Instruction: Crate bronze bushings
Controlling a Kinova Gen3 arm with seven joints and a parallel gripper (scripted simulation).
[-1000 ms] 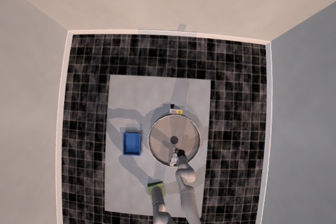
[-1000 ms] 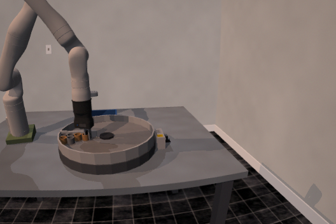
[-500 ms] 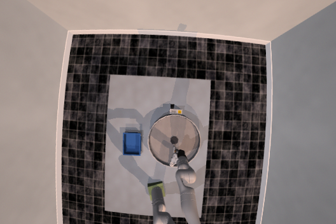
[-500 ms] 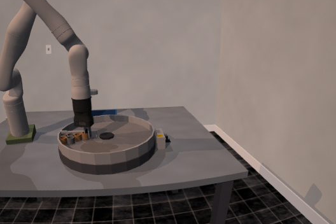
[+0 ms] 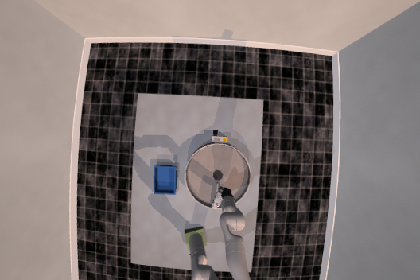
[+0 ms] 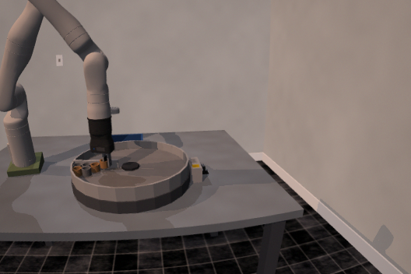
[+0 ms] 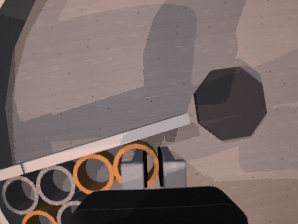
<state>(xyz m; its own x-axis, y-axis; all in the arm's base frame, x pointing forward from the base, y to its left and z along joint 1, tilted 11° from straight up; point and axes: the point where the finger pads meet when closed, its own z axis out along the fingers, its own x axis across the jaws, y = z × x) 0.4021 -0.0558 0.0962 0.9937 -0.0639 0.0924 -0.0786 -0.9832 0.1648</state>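
Note:
The turning table [image 5: 199,160] [image 6: 156,195] is a round, high-rimmed tray. My gripper [image 6: 107,161] [image 7: 152,160] is partly open around the wall of a bronze bushing [image 6: 103,164] [image 7: 116,162], one finger inside the ring and one outside. This bushing stands slightly higher than its neighbours. Beside it is a second bronze bushing [image 6: 95,167] [image 7: 76,175]; a third bronze bushing [image 6: 78,171] [image 7: 40,213] is partly cut off in the wrist view. Grey steel bushings [image 6: 86,172] [image 7: 38,184] stand among them; my gripper's body hides part of the group. The blue crate [image 5: 154,181] [image 6: 128,137] shows no bushings inside.
A pale straight bar [image 7: 100,149] runs beside the bushings towards the dark central hub [image 5: 217,175] [image 6: 130,166] [image 7: 230,105]. The turning table's raised rim lies between my gripper and the crate. A small box with a yellow mark [image 5: 219,139] [image 6: 196,172] adjoins the rim.

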